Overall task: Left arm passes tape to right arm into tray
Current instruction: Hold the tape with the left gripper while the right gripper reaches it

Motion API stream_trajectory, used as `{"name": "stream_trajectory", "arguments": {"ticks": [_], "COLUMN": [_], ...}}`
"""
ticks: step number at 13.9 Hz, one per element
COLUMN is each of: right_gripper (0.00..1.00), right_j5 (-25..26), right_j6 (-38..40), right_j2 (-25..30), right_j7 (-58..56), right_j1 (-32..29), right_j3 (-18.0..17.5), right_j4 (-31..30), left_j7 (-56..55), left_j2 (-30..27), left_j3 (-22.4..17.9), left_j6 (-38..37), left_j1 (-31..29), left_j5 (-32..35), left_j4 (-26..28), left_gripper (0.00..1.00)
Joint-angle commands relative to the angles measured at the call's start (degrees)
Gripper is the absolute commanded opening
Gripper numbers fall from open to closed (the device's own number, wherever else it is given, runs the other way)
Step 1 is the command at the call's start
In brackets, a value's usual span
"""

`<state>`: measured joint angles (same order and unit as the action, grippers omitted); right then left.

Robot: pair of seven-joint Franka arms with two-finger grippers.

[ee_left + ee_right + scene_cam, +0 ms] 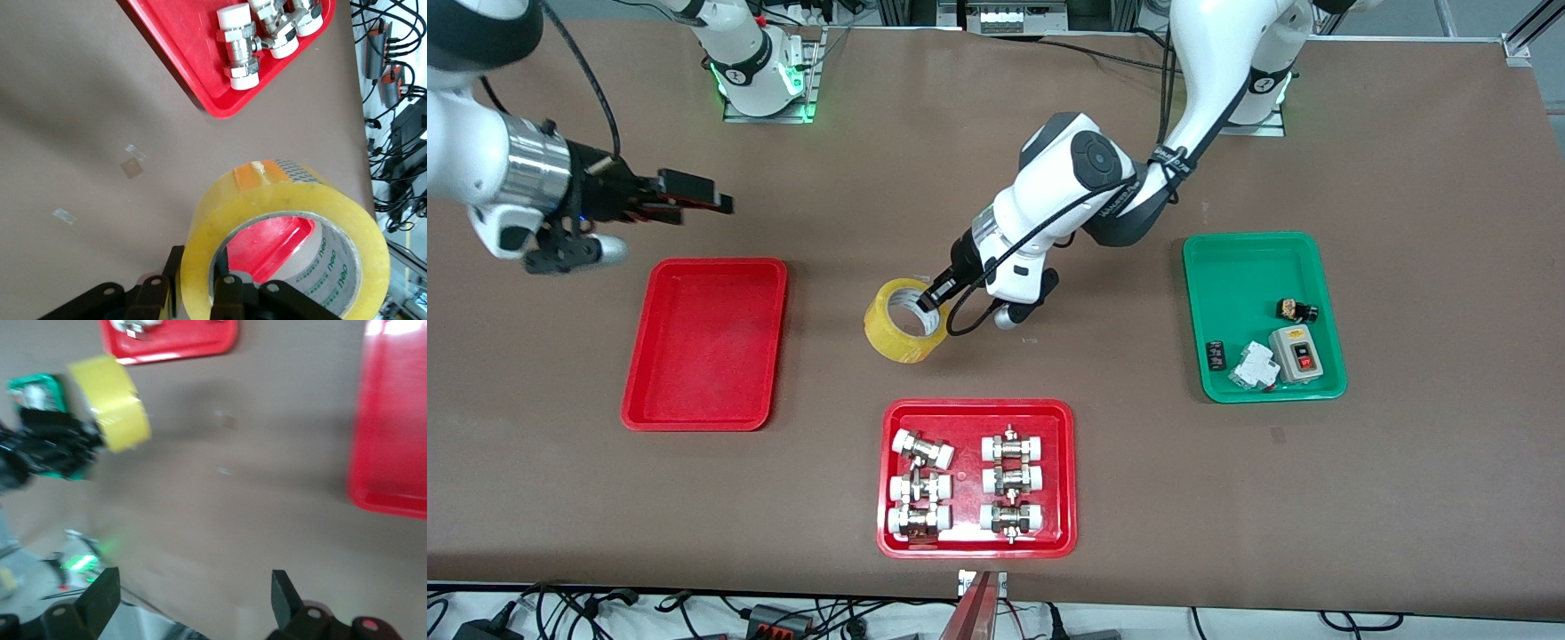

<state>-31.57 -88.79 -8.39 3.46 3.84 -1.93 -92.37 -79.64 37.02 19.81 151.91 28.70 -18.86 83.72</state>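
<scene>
The left pincer (935,298) is clamped on the wall of the packing tape roll (904,321), one finger inside the white core, carrying it over the bare surface (827,373) mid-table. The empty red tray (706,343) lies at the roll's nine o'clock; the right pincer (694,197), jaws spread wide and holding nothing, hangs at the tray's twelve. I judge the handover is pending: the pincers must meet first.
</scene>
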Motion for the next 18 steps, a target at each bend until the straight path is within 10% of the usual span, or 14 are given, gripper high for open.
{"name": "stream_trajectory", "arguments": {"ticks": [1,16,18], "right_gripper": [1.0,1.0,0.59], "right_j5": [-6.8,-15.5,-15.1], "right_j6": [-5.5,-28.7,-29.2], "right_j2": [-4.8,-16.2,-16.3], "right_j7": [-3.5,-13.0,-13.1], "right_j1": [1.9,12.8,12.8], "right_j3": [0.2,0.2,0.2], "right_j4": [1.2,1.4,1.5], "left_j7": [-4.7,-10.5,-10.4], "left_j2": [0.7,1.1,1.1], "left_j3": [-0.1,-0.1,-0.1], "left_j6": [3.0,3.0,3.0], "left_j1": [1.4,1.4,1.4], "left_j5": [1.0,1.2,1.3], "left_j4": [-1.3,-1.8,-1.8], "left_gripper": [0.0,0.0,0.0]}}
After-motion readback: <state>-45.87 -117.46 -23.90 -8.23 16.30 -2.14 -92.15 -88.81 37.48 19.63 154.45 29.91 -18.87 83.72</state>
